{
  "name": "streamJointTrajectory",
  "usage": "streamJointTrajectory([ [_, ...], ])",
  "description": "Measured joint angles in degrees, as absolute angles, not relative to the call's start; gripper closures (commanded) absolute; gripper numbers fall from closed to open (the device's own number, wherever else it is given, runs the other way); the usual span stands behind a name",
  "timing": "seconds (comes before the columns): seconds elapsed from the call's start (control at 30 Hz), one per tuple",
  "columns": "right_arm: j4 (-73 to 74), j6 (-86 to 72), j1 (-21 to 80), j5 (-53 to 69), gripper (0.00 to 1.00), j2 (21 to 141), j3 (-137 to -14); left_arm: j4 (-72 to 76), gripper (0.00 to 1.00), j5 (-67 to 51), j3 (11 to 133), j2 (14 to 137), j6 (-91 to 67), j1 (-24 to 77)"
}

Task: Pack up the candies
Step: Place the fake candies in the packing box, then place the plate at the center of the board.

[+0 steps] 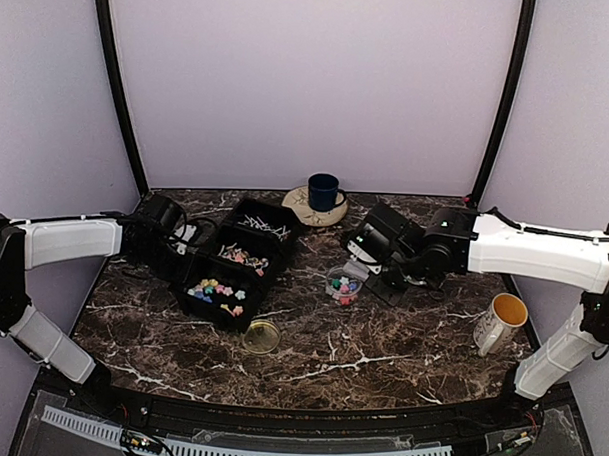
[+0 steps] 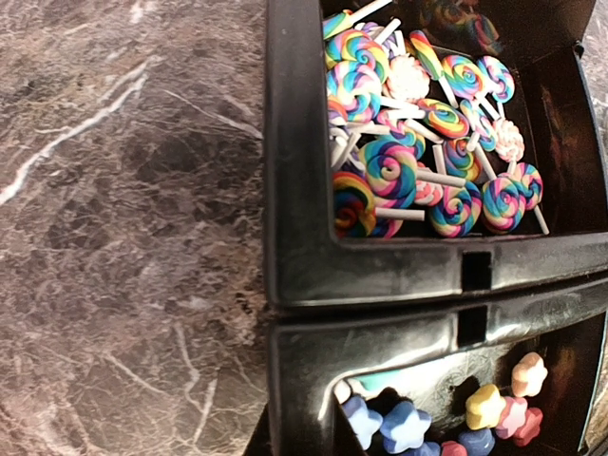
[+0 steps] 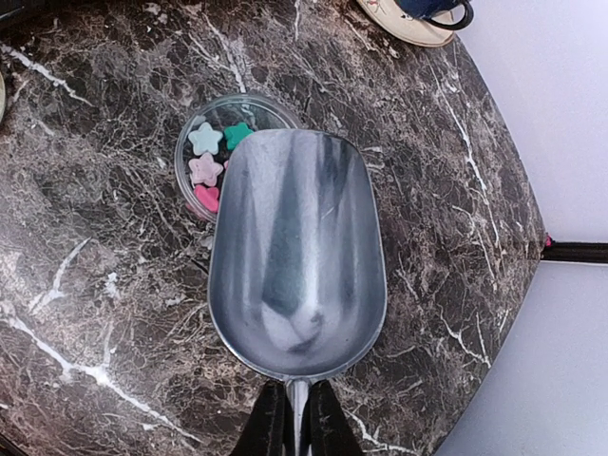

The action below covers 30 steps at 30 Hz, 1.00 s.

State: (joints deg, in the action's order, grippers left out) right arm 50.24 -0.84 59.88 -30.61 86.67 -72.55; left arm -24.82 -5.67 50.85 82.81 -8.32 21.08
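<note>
Just in from the near edge of the desk (image 1: 380,361) lies the gold lid (image 1: 262,337), off the jar (image 1: 345,285), which stands a little farther in, around the middle. A few star candies (image 3: 204,169) sit in that jar. The bulk are in the black tray (image 2: 294,190) toward the left edge: stars in its nearest compartment, swirled lollipops in the middle one, pale sticks in the farthest.

The right pincer (image 3: 295,423) is pinching the handle of a metal scoop (image 3: 296,256), whose bowl is empty and hangs with its tip over the jar's rim. The left pincer (image 1: 168,221) sits just beside the tray's left wall; it is nearly closed. At the far edge a blue cup (image 1: 324,192) stands on a saucer (image 1: 300,203).

Filling the jar looks to be the step in hand, and it is far from done. With the scoop bare, the next move probably calls for swinging it left into a compartment, digging shallow, then carrying it back level so nothing spills short of the narrow mouth.
</note>
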Motion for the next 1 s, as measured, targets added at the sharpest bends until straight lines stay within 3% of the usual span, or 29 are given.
streamJointTrajectory([
  [0.4,45.7,-0.1,59.9,-30.6,1.00,86.5,-70.5,-26.3,0.96,-0.9,51.5,83.5,-5.6,21.1],
  [1.0,39.7,2.7,59.9,-30.5,1.00,84.9,-68.1,-22.3,1.00,-5.9,51.8,87.7,-1.0,25.6],
])
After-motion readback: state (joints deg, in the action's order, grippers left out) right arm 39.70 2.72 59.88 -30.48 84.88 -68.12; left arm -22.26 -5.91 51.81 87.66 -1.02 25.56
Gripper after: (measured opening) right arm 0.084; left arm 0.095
